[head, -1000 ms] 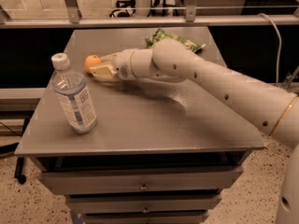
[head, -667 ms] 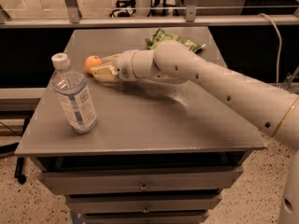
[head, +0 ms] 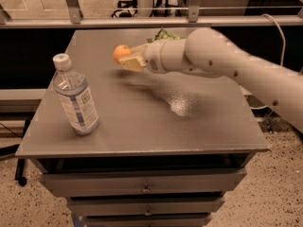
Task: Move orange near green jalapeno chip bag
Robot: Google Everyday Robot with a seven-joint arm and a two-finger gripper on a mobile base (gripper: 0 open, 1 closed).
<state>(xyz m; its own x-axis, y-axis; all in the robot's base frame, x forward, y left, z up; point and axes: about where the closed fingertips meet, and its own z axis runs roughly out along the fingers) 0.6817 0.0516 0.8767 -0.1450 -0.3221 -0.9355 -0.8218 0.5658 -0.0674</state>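
The orange (head: 121, 52) is a small round fruit held off the table at the tip of my gripper (head: 128, 58), above the table's far middle. The gripper's pale fingers (head: 134, 63) are shut on it, and its shadow lies on the tabletop below. The green jalapeno chip bag (head: 163, 34) shows only as a bit of crinkled green foil behind my arm at the table's far edge. The rest of the bag is hidden by the arm. The orange hangs to the left of the bag and a little nearer the camera.
A clear plastic water bottle (head: 73, 96) with a white cap stands at the left of the grey table (head: 142, 131). Drawers sit below the tabletop. A metal rail (head: 142, 20) runs behind the table. My white arm (head: 236, 67) reaches in from the right.
The gripper has lifted the orange off the tabletop and carries it higher, with a shadow now below it. The bottle has not moved.
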